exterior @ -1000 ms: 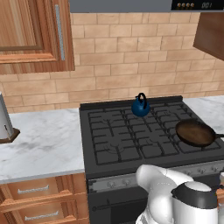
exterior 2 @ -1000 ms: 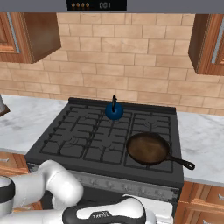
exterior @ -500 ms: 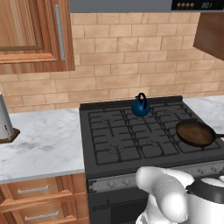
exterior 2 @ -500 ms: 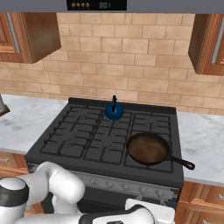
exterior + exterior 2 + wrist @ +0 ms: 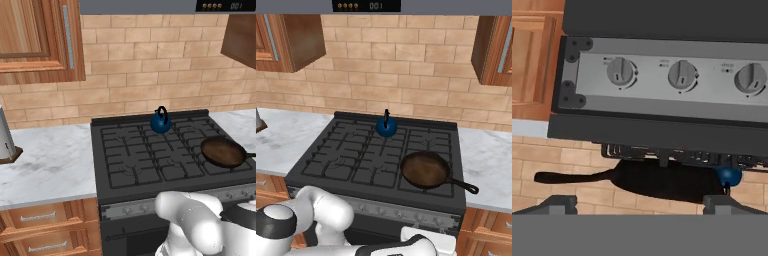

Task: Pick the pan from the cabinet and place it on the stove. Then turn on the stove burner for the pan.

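So from the left base camera, the pan [image 5: 223, 151] is already sitting on the stove [image 5: 150, 160], over the front right burner, with its handle poking off toward the right edge of the frame, and the little blue kettle [image 5: 160, 121] is further back near the middle of the grates. The cabinet [image 5: 35, 40] up on the left is shut, and the white arm is bent way down low in front of the range. From the right base camera it's the same story: pan [image 5: 426, 169] on the front right grate, long black handle running out to the right and a bit toward the front, stopping near where the marble countertop [image 5: 491, 165] begins, kettle [image 5: 386, 127] behind it and clear of it. The hand camera is flipped upside down and staring at the silver knob strip, with the pan [image 5: 662, 180] and kettle [image 5: 728, 174] showing below it. The hand [image 5: 639, 204] has its fingers spread wide with nothing between them, facing the panel but not touching any knob [image 5: 620, 71] yet. My read: the placing is done, what's left is the burner. I'd guess the knob that matters is one at the pan's end of the strip, but I can't tell which one.
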You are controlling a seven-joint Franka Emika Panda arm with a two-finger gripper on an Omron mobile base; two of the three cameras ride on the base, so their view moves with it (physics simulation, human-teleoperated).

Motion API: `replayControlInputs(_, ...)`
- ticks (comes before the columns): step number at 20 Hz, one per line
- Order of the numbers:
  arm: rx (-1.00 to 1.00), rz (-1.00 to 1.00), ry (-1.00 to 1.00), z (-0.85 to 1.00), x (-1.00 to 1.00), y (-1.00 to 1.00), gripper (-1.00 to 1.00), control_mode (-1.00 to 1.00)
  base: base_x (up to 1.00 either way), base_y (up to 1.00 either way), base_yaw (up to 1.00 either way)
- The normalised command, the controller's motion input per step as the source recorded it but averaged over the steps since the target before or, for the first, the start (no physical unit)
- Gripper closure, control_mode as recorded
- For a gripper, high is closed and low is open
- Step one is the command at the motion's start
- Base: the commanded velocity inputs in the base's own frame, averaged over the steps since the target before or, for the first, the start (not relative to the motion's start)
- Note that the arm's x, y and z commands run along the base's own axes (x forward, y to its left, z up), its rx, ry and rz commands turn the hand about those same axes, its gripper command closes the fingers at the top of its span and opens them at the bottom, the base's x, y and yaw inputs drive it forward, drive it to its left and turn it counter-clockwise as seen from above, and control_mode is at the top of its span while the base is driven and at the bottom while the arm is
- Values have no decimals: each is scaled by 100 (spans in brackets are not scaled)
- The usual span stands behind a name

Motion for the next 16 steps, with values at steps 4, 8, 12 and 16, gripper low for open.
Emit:
replayControlInputs(4,0,0,0,-15,16,0,-100,-100,0,0,0)
replayControlInputs(8,0,0,0,-20,11,0,-100,-100,0,0,0)
replayControlInputs(12,0,0,0,-28,10,-6,-100,-100,0,0,0)
replayControlInputs(16,0,0,0,-16,16,-10,-100,-100,0,0,0)
